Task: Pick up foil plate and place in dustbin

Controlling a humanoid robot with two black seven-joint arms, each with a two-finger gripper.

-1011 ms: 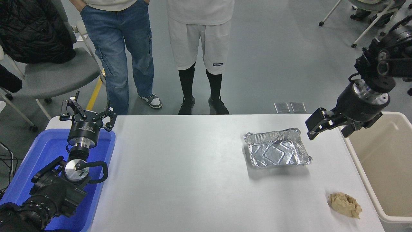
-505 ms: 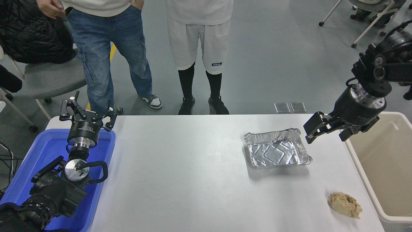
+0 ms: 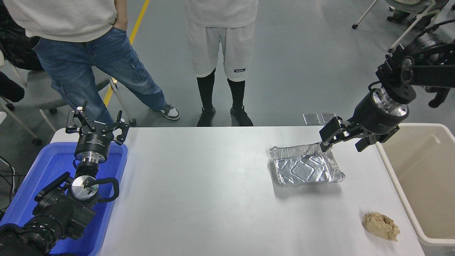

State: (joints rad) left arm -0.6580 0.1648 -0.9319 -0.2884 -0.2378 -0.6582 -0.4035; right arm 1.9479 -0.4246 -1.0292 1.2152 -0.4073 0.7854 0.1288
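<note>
The shiny foil plate (image 3: 305, 166) lies flat on the white table (image 3: 213, 192), right of centre. My right gripper (image 3: 344, 139) is open and empty, hovering just above the plate's far right corner, its left finger over the rim. The beige dustbin (image 3: 423, 185) stands against the table's right edge. My left gripper (image 3: 96, 122) is open and parked at the lower left, above the blue tub.
A crumpled tan paper wad (image 3: 381, 225) lies near the table's front right corner. A bright blue tub (image 3: 42, 192) stands at the left edge. Two people stand at the far side. A chair is at the upper left.
My right gripper has moved left and away from me, from beside the plate's far right corner to over its rim. The person in jeans has stepped to the left.
</note>
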